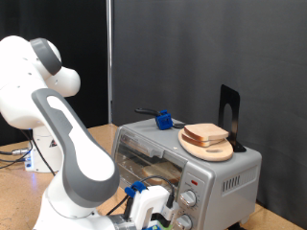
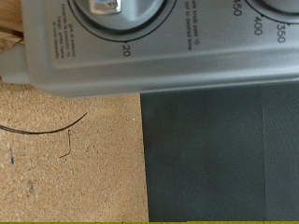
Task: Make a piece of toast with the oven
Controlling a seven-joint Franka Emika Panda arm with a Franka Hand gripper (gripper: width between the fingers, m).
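The exterior view stands off to one side, from above oven (image 1: 182,163) height, taking in the arm at the frame's left and the oven lower right. The wrist view sits very close to the oven's (image 2: 159,47) knob panel, above bare tabletop (image 2: 65,159). Both share that panel.

The arm (image 1: 58,125) is showing smooth, rounded white shells, with grey bands wrapping its joints and a long grey panel running along the forearm link. Near the wrist, blue parts are peeking out beside the white, blocky pincer (image 1: 146,206) housing with its dark underside.
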